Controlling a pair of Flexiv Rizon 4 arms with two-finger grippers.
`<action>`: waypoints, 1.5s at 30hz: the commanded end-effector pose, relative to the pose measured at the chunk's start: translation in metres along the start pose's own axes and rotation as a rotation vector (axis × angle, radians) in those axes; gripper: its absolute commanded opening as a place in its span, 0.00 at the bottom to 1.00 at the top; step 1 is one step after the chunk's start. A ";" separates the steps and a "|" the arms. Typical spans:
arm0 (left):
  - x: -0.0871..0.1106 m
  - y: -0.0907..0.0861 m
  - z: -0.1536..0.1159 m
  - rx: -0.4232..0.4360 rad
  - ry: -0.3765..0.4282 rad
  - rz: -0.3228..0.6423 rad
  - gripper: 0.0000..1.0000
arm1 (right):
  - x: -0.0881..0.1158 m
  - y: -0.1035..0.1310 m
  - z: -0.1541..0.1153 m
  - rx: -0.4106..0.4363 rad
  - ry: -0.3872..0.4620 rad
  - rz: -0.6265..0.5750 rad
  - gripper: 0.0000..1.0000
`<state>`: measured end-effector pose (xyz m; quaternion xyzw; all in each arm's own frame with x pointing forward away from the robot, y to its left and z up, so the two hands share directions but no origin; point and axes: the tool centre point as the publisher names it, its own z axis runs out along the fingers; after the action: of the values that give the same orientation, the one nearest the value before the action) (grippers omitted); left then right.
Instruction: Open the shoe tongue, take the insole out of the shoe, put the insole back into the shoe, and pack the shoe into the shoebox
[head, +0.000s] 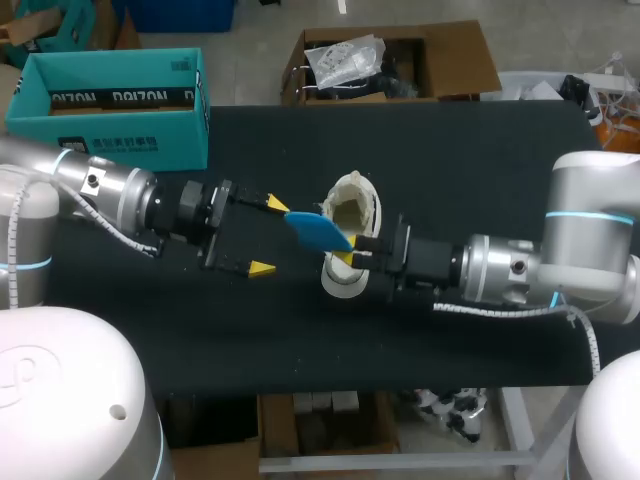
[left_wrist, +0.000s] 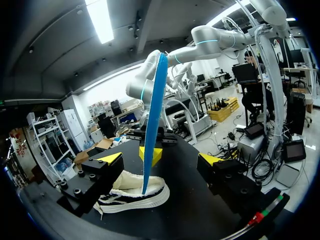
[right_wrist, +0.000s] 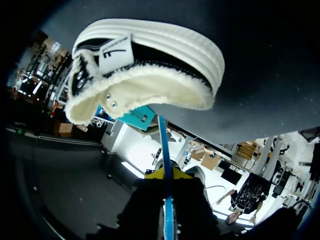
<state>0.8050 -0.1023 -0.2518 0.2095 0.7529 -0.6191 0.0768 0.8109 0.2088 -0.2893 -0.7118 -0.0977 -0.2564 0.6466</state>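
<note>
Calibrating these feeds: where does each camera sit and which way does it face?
Head view: above and behind, looking down at the table; left gripper and right gripper show.
Left wrist view: on that wrist, past its open fingers at the shoe.
Right wrist view: on that wrist, along fingers shut on the insole, toward the shoe.
All share shoe and insole.

Left arm & right arm are clad in white rounded shells w/ thin cyan rings; silver wrist sections are fitted w/ dark screws. White coiled cables are strung alongside. Black left gripper & right gripper are fitted w/ yellow-tipped jaws.
</note>
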 end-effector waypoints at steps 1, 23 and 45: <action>0.002 -0.001 0.001 -0.001 -0.018 0.001 1.00 | -0.001 0.002 0.000 0.008 0.006 -0.001 0.00; -0.041 0.025 0.035 0.001 0.108 0.151 1.00 | 0.014 0.029 -0.012 -0.034 0.003 -0.098 0.00; -0.058 0.063 0.061 0.009 0.161 0.142 0.73 | 0.033 0.057 -0.014 -0.039 0.030 -0.104 0.00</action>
<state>0.8712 -0.1629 -0.2964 0.3103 0.7423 -0.5906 0.0623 0.8620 0.1799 -0.3208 -0.7153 -0.1201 -0.3006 0.6193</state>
